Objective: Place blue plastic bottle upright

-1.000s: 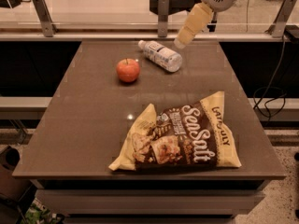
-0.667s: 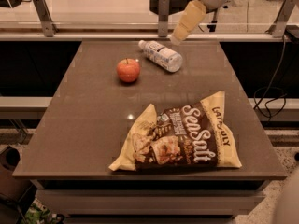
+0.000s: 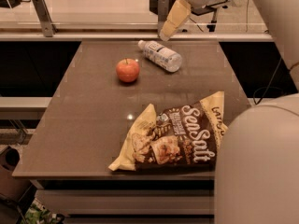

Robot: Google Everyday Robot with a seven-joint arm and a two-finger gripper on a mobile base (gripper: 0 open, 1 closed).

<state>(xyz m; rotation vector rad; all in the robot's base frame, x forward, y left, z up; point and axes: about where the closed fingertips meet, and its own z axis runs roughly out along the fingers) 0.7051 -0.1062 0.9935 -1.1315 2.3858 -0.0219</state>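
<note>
The gripper (image 3: 167,31) has drifted left since a moment ago and now hangs over the far edge of the table, just behind the small clear ribbed plastic bottle with its white cap and pale bluish label (image 3: 161,56). It isn't touching the bottle. The bottle lies on its side, cap pointing far-left, so it needs lifting by one end. I cannot tell whether the claw is released or clenched. A round red apple (image 3: 127,70) sits near the bottle's left. A crinkled yellow-and-brown chip bag (image 3: 177,139) lies well apart at the front of the grey-brown tabletop (image 3: 88,125), out of the arm's way.
</note>
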